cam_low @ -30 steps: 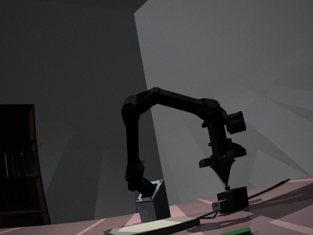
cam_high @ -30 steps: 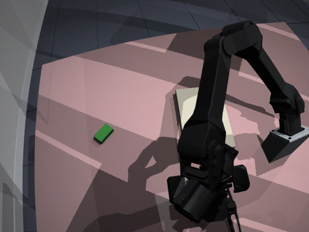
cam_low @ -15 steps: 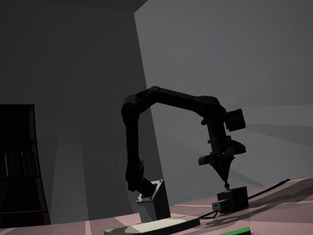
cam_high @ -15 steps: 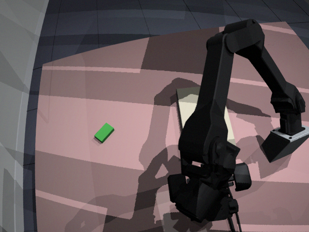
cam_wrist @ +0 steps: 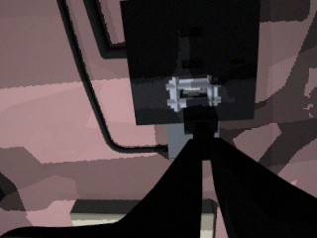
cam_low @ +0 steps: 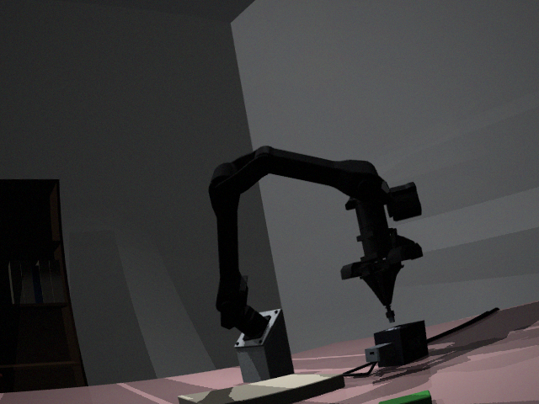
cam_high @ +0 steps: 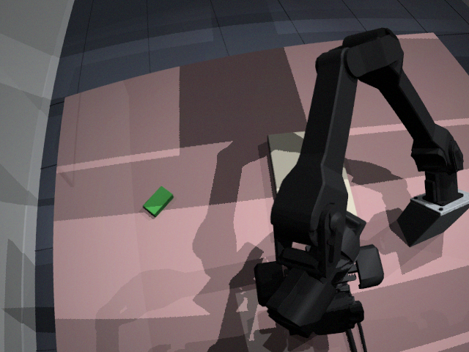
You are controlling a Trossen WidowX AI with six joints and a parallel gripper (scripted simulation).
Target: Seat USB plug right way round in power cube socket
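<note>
USB plug is up and out of the power cube

So from where I'm standing, the fingers are pinched shut on the little dark USB plug, and it's hanging just above the power cube, clear of the top. The socket has a bright metal-looking frame round it. Light's pretty murky, so I can't really tell which way round the plug is. A small grey block sits right by the cube, black cable near it. Cream slab and green block are both on the bench.
</note>
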